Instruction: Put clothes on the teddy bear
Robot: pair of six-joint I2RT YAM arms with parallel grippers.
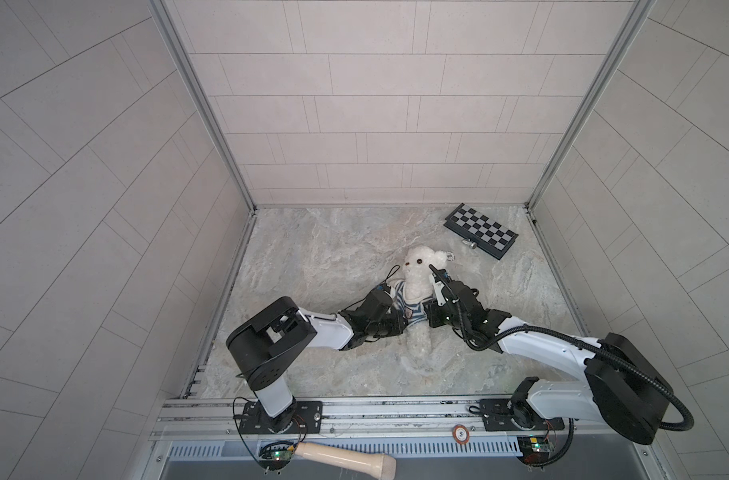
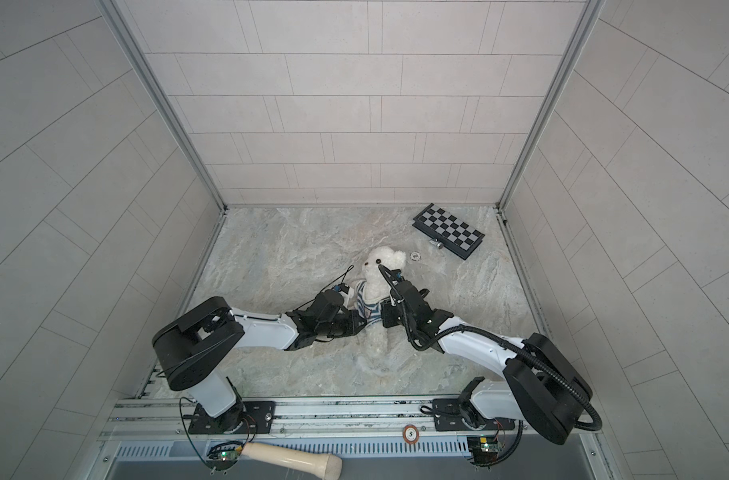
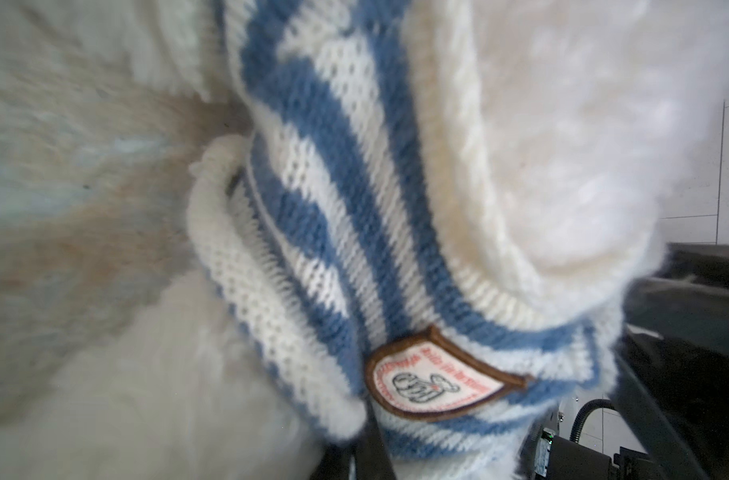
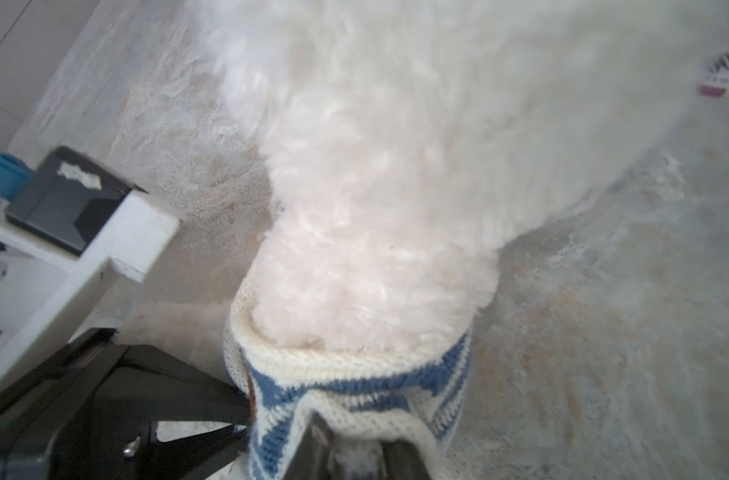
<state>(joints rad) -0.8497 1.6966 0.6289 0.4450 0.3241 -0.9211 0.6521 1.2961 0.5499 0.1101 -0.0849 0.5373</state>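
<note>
1. While both arms stretch low and forward, the left gripper (image 4: 242,419) has its jaws clamped on the striped shirt (image 4: 354,386).
2. The right gripper (image 4: 352,461) has its jaws nipped on the shirt's hem.
3. The teddy bear (image 1: 420,282) lies between both jaw pairs.

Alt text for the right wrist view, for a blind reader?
A fluffy white teddy bear rises out of a blue-and-white striped sweater bunched around its body. The right gripper grips the hem, the left gripper its side, over a marbled table.
</note>
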